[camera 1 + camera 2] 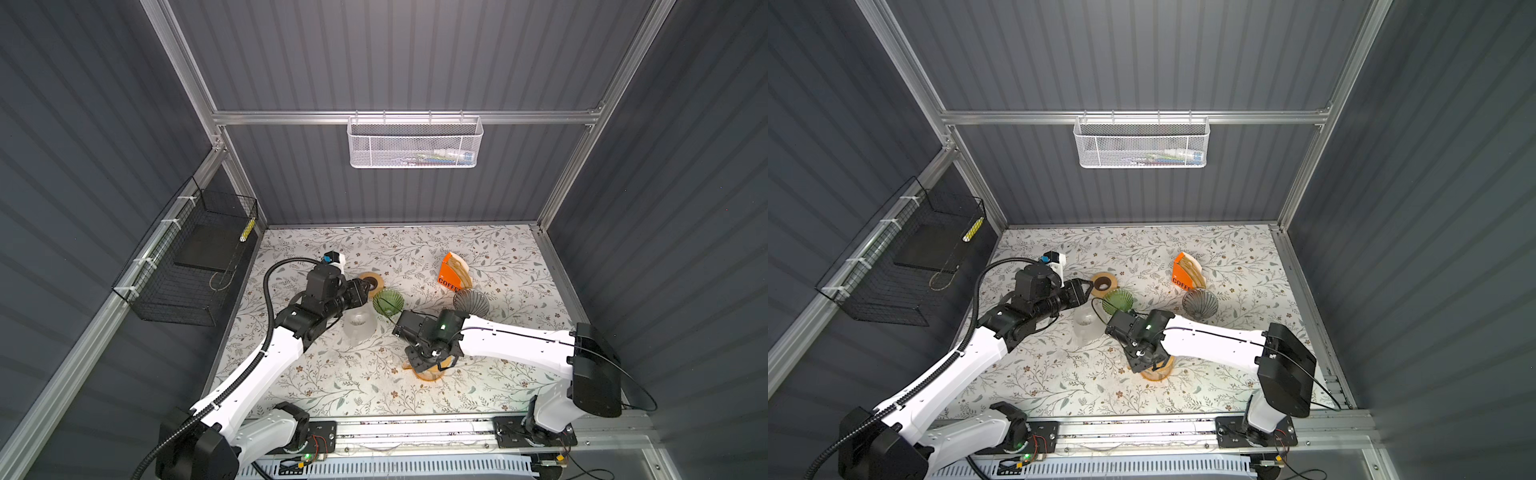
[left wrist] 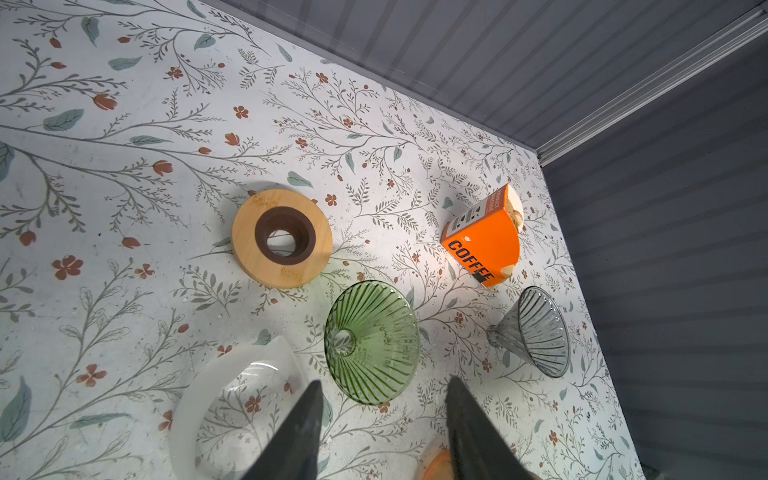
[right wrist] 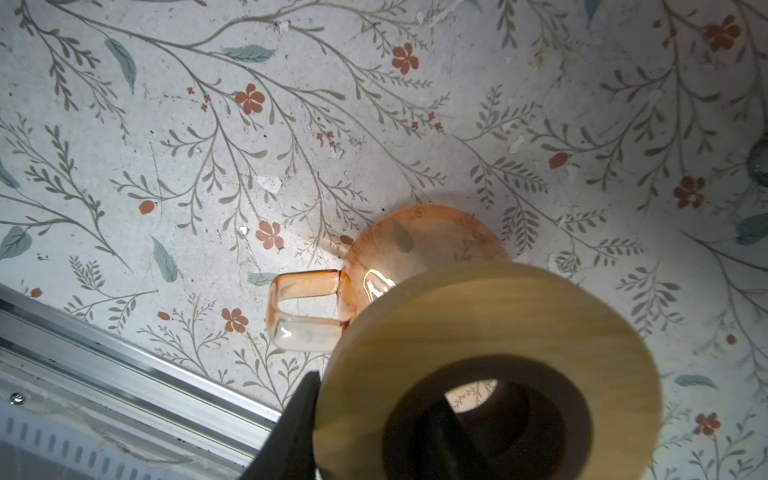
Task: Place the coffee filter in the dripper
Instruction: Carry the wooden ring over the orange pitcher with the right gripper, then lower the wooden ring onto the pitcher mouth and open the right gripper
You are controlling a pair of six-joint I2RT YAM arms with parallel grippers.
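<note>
In a top view, paper coffee filters (image 1: 462, 267) stand in an orange cardboard box (image 1: 449, 276) beyond the green glass dripper (image 1: 387, 302). Left wrist: the left gripper (image 2: 384, 380) hangs open near that dripper. Right wrist: the right gripper (image 3: 374, 399) clamps a round wooden ring (image 3: 490, 324), probably best lowered level.

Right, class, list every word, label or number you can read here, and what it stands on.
"COFFEE": black capitals on the orange cardboard filter box.
Small print on that box's adjoining face: too small to read.
Labels inside the white mesh wall basket: blurred.
</note>
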